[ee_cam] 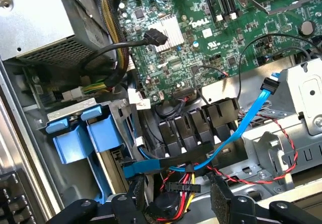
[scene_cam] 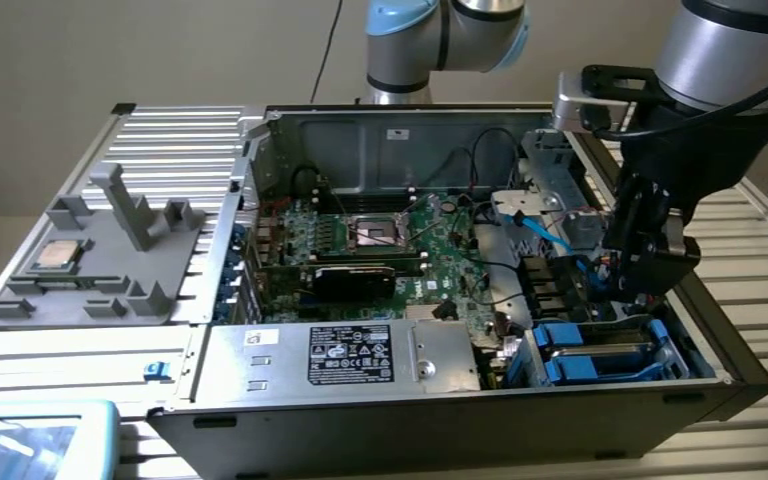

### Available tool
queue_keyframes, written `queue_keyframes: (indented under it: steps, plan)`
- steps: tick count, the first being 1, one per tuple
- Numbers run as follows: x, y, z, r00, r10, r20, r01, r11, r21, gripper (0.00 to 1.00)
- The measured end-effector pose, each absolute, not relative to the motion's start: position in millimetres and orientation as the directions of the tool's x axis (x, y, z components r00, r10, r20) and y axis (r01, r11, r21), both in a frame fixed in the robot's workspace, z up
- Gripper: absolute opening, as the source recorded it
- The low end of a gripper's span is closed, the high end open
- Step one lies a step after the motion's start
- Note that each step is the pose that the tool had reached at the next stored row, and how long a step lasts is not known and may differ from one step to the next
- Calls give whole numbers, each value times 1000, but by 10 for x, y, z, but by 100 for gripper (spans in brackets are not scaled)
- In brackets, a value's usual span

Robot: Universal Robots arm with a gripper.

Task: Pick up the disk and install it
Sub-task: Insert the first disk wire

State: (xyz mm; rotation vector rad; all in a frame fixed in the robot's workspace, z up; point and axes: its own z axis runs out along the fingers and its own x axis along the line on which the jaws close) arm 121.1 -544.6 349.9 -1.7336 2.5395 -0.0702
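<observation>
The disk (scene_cam: 600,352) sits in the drive bay at the front corner of the open computer case (scene_cam: 491,410), on the exterior view's right, with its bright blue carrier around grey metal. In the wrist view the carrier's blue tabs (ee_cam: 85,133) stand in the bay's metal frame. My gripper (scene_cam: 640,280) hangs inside the case just behind the bay, a little above it. It is open (ee_cam: 178,204): the two black fingers (ee_cam: 221,199) stand wide apart with only loose cables below them. It touches nothing.
A blue data cable (ee_cam: 241,128) and red-black wires (ee_cam: 282,153) run under the fingers. The green motherboard (scene_cam: 384,250) and the silver box with a black label (scene_cam: 344,355) lie in the case. A small silver chip (scene_cam: 57,255) rests on the grey fixture. A second arm (scene_cam: 424,30) stands behind.
</observation>
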Motion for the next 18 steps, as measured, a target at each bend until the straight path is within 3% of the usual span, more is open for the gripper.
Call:
queue_keyframes:
  steps: [11,13,14,17,18]
  plan:
    - [1193,-5405,3486,-392,-919,-29,-916,393,-75,64]
    - [1193,-5399,3484,-398,-917,-29,-914,399,-75,55]
    - [1193,-5395,3483,-401,-916,-29,-912,402,-75,55]
    - [1193,-5385,3482,-408,-912,-29,-909,409,-75,37]
    - [1193,-5385,3482,-409,-912,-29,-909,410,-75,37]
